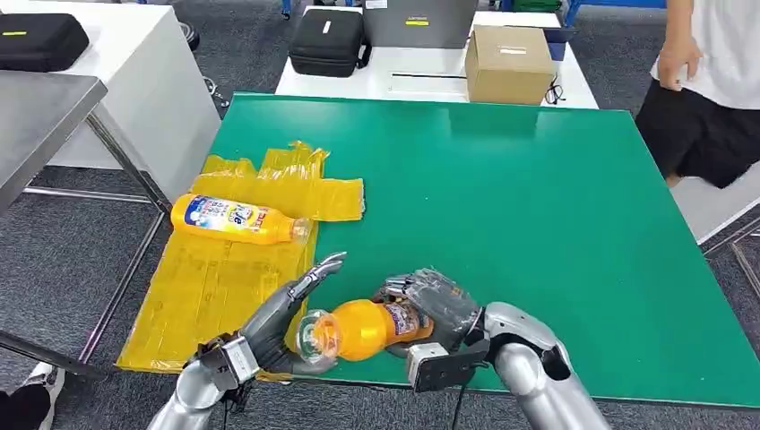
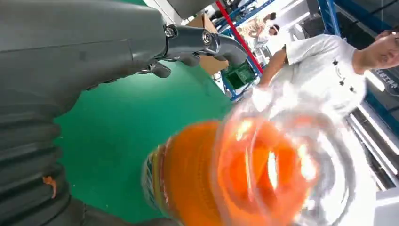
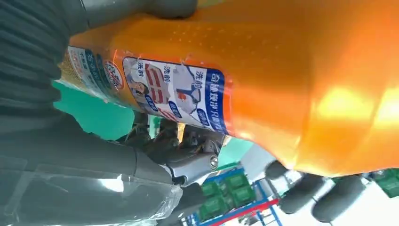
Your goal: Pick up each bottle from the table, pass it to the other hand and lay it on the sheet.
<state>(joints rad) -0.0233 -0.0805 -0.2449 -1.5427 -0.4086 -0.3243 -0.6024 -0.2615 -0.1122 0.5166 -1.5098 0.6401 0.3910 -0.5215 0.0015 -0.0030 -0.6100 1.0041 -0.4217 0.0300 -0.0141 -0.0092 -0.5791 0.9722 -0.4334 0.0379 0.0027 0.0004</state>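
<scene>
- The yellow sheet (image 1: 215, 278) lies off the left fingers' outer side, partly over the edge of the green tabletop (image 1: 538, 224); one bottle (image 1: 237, 219) already lies on it, beyond those fingertips.
- The left hand (image 1: 287, 318) is spread wide, fingers (image 1: 318, 271) pointing up and away, palm cupped at the clear cap end of the orange bottle (image 1: 363, 329). Whether it touches the bottle, I cannot tell; it has not closed on it.
- The right hand (image 1: 439, 309) wraps the labelled base end of the orange bottle and holds it lying level between the two hands, above the tabletop's near edge.
- Judged step: the hand-over, right to left. Next, the left fingers likely need to close round the neck end before the right ones let go.
- Hard to read: the left wrist view blurs the cap; the right wrist view has the bottle (image 3: 263, 80) covering most of the fingers (image 3: 301, 193).
- A person (image 1: 708, 81) stands beyond the far right corner, cut off by the frame.
</scene>
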